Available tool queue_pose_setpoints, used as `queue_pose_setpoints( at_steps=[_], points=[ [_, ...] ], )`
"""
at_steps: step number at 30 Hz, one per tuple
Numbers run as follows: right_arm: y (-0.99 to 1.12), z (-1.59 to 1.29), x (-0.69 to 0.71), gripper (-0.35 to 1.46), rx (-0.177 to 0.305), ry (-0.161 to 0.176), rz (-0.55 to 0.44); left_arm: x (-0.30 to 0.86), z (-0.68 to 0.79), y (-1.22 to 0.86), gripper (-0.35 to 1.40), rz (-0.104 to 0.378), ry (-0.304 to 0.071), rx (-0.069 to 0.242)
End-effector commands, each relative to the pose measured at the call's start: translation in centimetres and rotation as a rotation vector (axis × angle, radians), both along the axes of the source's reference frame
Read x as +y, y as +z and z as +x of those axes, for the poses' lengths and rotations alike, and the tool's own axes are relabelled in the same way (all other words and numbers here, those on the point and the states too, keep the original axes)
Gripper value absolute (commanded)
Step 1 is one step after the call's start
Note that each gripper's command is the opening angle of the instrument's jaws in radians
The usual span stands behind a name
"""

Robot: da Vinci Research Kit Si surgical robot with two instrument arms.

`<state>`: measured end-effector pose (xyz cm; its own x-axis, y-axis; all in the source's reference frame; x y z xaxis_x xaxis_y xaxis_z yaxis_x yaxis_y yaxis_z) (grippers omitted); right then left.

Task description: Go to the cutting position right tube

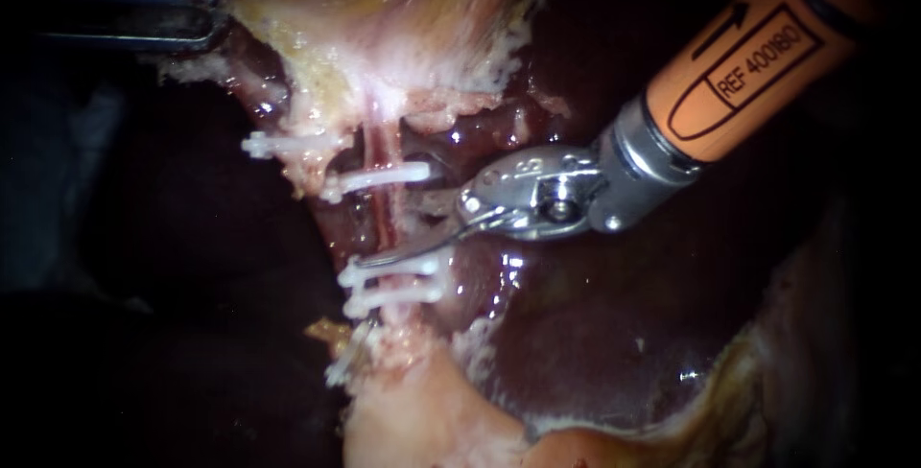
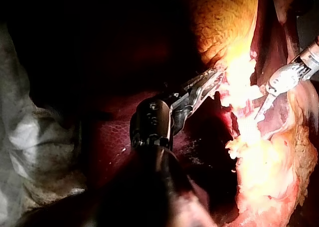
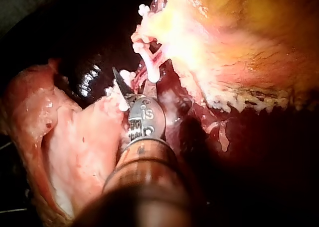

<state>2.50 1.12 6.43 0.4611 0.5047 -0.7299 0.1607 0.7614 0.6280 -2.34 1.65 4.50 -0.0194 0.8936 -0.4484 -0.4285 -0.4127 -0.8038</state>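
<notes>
The right tube (image 1: 382, 211), thin and pink, runs down from the gallbladder (image 1: 384, 36) over the dark liver (image 1: 595, 334). One white clip (image 1: 384, 178) crosses the tube higher up, and two more clips (image 1: 398, 286) cross it lower down. My right instrument (image 1: 372, 262) comes in from the upper right. Its thin curved blades are open, and the one that shows lies across the tube between the upper clip and the lower pair. At the upper left, my left instrument (image 1: 206, 19) is shut on the gallbladder's pale edge and holds it taut.
A further white clip (image 1: 278, 145) sits left of the tube on a strand of tissue. Pale fatty tissue (image 1: 422, 410) lies below the lower clips. In the left wrist view, grey cloth (image 2: 35, 137) lies beside the liver.
</notes>
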Motion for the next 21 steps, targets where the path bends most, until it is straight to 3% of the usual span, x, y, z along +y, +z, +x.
queue_pose_setpoints(
  at_steps=[1,5,8,21],
  points=[
    [0.0,0.01,0.0,1.34,0.009,-0.016,-0.001,0.0,0.0,0.0,-0.35,0.0,0.001,-0.001],
    [0.01,0.06,-0.01,1.28,0.033,-0.051,0.004,0.0,0.0,0.0,-0.35,0.0,0.001,0.0],
    [0.01,0.11,-0.02,1.24,0.052,-0.057,0.011,0.0,-0.01,0.01,-0.35,0.0,0.0,0.0],
    [-0.03,0.41,-0.06,1.21,0.061,-0.034,0.051,0.0,-0.02,0.01,-0.35,0.0,0.0,0.0]
  ],
)
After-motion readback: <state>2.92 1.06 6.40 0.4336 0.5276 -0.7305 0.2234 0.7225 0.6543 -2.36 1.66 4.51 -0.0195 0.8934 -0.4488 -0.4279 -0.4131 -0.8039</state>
